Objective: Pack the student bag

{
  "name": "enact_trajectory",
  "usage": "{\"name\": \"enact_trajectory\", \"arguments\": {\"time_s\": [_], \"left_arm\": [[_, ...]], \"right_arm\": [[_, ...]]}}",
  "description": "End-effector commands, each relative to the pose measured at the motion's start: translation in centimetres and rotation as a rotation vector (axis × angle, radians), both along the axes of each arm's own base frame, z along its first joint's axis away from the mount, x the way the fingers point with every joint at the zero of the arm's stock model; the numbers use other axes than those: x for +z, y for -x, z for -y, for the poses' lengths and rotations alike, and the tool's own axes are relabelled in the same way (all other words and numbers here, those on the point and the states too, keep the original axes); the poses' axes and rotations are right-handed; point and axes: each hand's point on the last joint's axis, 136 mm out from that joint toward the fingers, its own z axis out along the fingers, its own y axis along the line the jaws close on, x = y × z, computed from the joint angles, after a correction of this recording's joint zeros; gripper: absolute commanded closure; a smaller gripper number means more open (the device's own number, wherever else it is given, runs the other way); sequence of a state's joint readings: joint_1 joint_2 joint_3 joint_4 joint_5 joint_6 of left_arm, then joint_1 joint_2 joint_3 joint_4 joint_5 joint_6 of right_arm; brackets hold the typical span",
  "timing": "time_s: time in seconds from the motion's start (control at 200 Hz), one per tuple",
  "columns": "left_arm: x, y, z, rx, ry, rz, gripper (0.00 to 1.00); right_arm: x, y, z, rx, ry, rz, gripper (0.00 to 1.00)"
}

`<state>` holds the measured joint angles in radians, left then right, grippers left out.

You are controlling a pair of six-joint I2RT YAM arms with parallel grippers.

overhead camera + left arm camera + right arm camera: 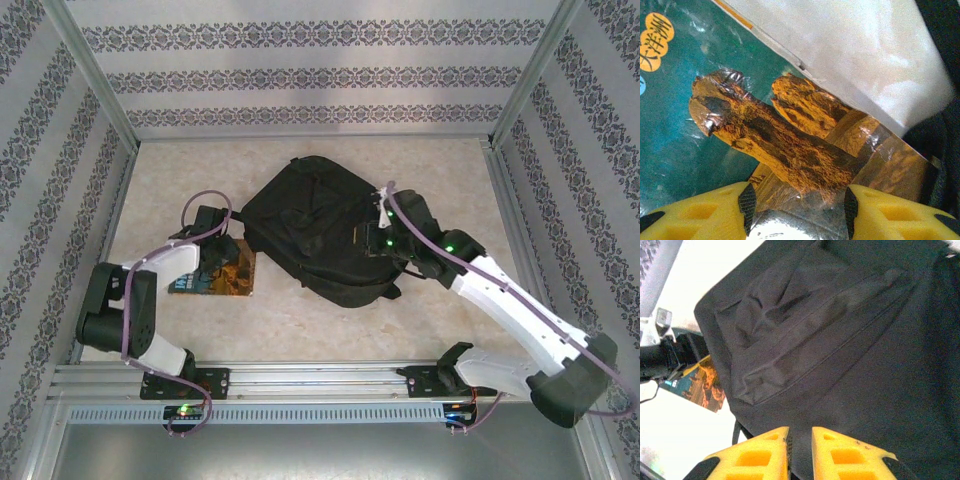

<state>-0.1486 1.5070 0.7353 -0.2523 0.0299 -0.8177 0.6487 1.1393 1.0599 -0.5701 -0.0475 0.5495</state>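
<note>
The student bag [320,235] lies flat on the table [300,330], and as far as can be seen nothing has gone into it: no opening shows and its front panel is creased. By that reckoning the packing is at its start.

Just left of the bag, almost touching its side, a book [222,275] lies flat. The left gripper [213,252] sits low over it, jaws apart, with the glossy cover showing between the yellow fingers [725,210]; they clasp nothing. The cover is teal with a picture of orange rock stacks, and yellow discs in its corner carry Chinese characters that seem to read 大洋洲 [654,40]. A blue band of lettering on the cover is too small to read from above.

The bag itself shows no brand or label.

At the bag's right edge the right gripper [378,232] moves above the black fabric, its fingers [840,455] drawn nearly together with a thin gap; whether a fold is pinched between them I cannot tell.

What is left, I judge: opening the bag, lifting the book and sliding it inside.
</note>
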Motion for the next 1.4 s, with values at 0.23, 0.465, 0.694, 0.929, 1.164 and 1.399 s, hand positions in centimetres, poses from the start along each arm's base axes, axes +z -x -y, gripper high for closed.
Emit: {"name": "enact_trajectory", "arguments": {"time_s": [0.23, 0.465, 0.694, 0.929, 1.164, 1.399], "left_arm": [[-3.5, 9.7, 2.9, -0.074, 0.118, -0.215, 0.52], [-4.2, 11.9, 2.7, -0.169, 0.071, -0.254, 0.52], [-4.0, 13.2, 3.1, -0.224, 0.08, -0.269, 0.58], [-3.7, 13.4, 5.3, -0.362, 0.07, -0.275, 0.64], [-2.1, 12.8, 8.8, -0.561, 0.063, -0.248, 0.66], [3.8, 12.7, 8.1, -0.474, 0.105, -0.041, 0.56]], "right_arm": [[-2.2, 0.0, -9.7, 0.264, -0.03, -0.075, 0.8], [-6.4, 2.7, -16.6, 0.475, -0.042, -0.193, 0.81], [-11.2, 0.5, -18.4, 0.423, 0.102, -0.176, 0.81], [-14.6, -4.2, -18.0, 0.295, 0.276, -0.128, 0.76], [-16.7, -8.8, -13.5, 0.171, 0.447, -0.089, 0.75], [-15.4, -7.5, -16.4, 0.36, 0.333, -0.111, 0.77]]}}
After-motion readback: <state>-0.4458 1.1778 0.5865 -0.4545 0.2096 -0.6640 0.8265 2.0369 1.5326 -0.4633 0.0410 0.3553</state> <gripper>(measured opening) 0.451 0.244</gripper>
